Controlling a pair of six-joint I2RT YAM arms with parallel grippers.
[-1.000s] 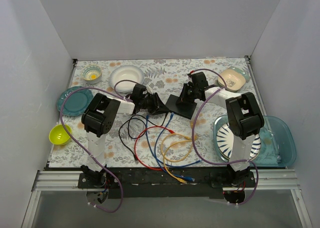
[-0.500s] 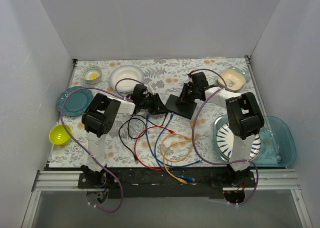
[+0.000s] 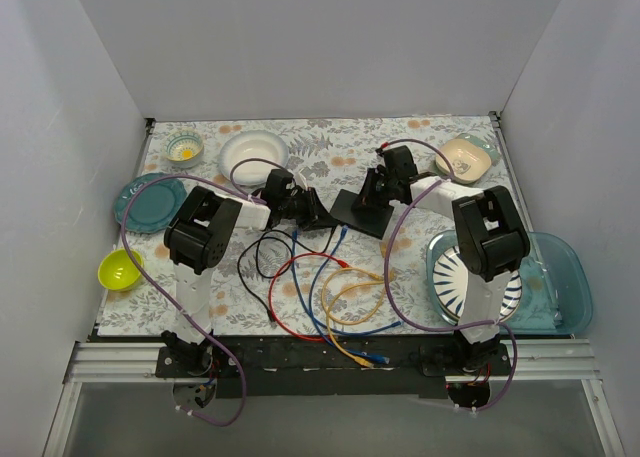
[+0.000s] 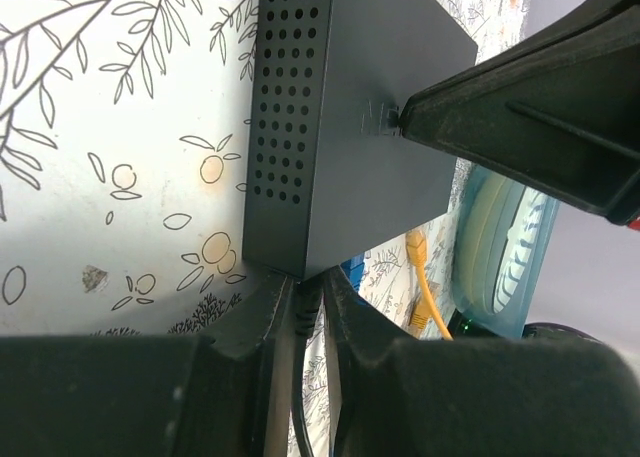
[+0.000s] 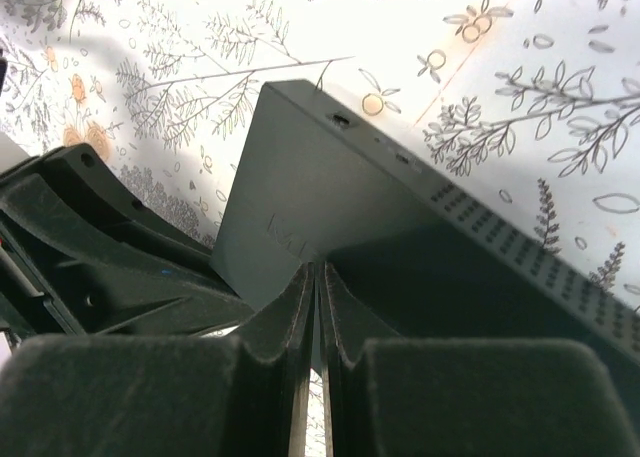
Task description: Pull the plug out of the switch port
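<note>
My left gripper [image 4: 303, 287] is clenched on the black plug [image 4: 298, 322] at the left corner of the switch [image 4: 350, 127]. Over the last second neither has shifted, so I judge the plug still seated and the pull not yet begun. The switch lies mid-table toward the far side, just where it was, with loose cables [image 3: 320, 287] trailing to the near side, and on its right end my right gripper [image 5: 316, 277] bears down with fingers drawn almost together, holding nothing I can see, which should brace it when I tug leftward.
</note>
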